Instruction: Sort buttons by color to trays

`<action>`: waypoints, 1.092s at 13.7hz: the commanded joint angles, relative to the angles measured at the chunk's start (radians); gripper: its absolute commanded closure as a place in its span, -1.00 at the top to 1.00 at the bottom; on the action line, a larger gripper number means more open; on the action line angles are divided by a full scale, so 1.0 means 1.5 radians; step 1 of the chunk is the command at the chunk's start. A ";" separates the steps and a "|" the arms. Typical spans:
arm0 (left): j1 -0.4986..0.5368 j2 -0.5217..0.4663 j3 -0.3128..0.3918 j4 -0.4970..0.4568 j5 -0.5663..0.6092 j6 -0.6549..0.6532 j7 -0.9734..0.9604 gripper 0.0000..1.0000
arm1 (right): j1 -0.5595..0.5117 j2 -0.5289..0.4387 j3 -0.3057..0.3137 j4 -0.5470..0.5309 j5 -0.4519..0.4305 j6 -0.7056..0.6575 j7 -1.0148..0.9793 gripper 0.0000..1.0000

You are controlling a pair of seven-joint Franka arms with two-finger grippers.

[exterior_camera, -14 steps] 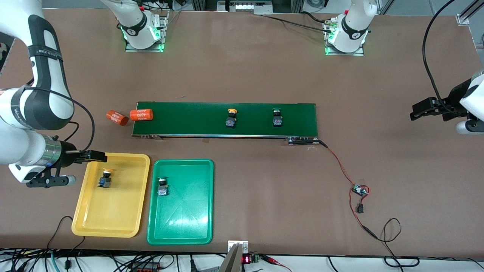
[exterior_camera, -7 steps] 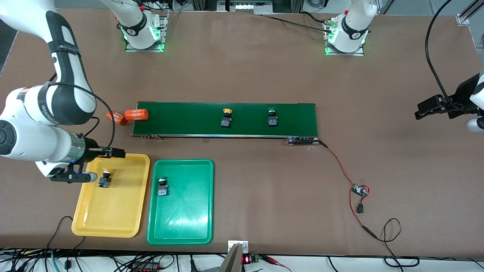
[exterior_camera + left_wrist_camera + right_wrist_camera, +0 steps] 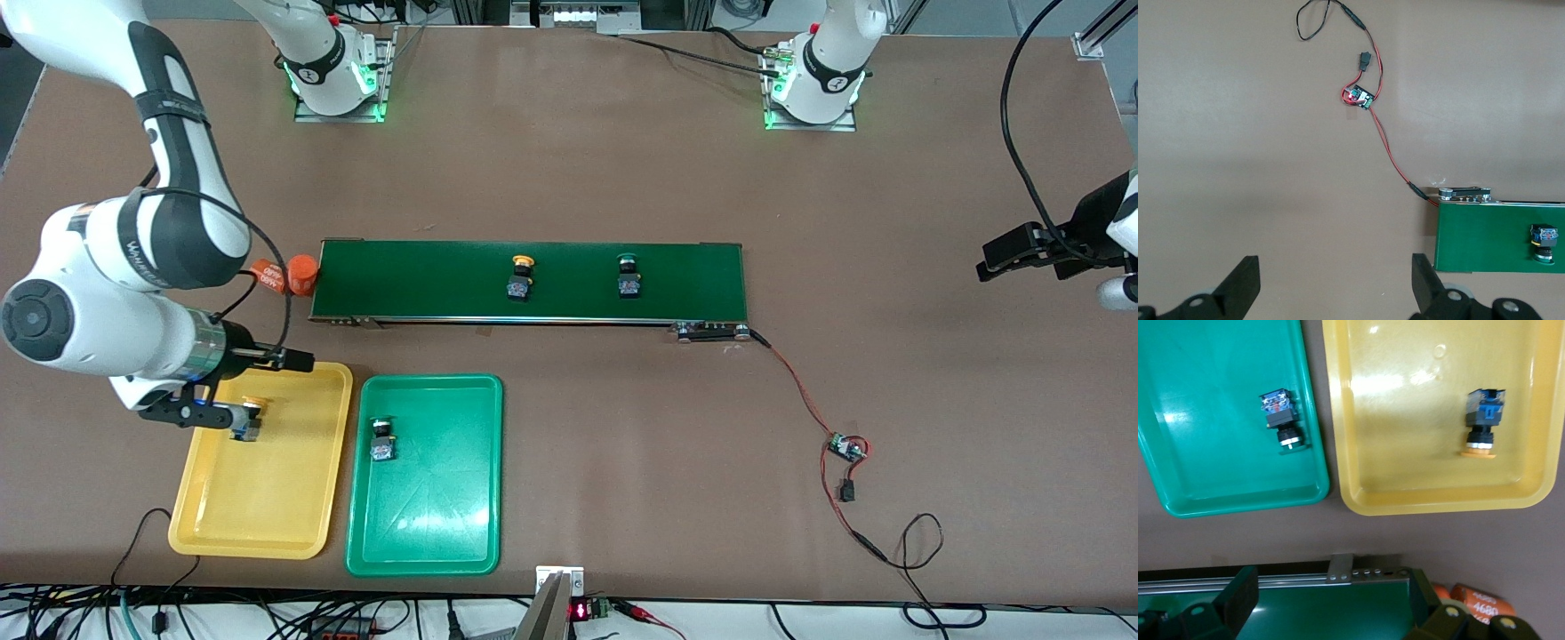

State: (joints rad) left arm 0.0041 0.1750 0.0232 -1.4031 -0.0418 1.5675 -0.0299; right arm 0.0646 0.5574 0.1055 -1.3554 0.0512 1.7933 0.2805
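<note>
Front view is showing the right claw hanging wide apart over the yellow tray. The left claw is waiting with its fingers apart over the counter.

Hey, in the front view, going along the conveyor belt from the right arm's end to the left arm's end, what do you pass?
Orange cylinders at the belt's end → yellow button → green button → belt motor bracket → red wire running to the small circuit board.
</note>
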 commanded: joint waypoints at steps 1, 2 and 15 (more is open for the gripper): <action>0.004 -0.006 -0.002 -0.002 0.009 0.016 -0.002 1.00 | 0.029 -0.017 -0.001 -0.031 0.009 0.000 0.048 1.00; 0.004 -0.006 -0.003 -0.004 0.009 0.020 -0.002 1.00 | 0.042 -0.019 -0.001 -0.044 0.006 0.007 0.049 1.00; 0.034 -0.005 -0.003 -0.014 0.000 0.023 -0.009 1.00 | 0.051 -0.190 0.115 -0.446 -0.051 0.348 0.150 1.00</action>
State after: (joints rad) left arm 0.0372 0.1766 0.0240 -1.4108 -0.0419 1.5913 -0.0356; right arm 0.1481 0.3172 0.2392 -1.9583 0.0103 2.2782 0.4750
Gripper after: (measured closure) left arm 0.000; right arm 0.000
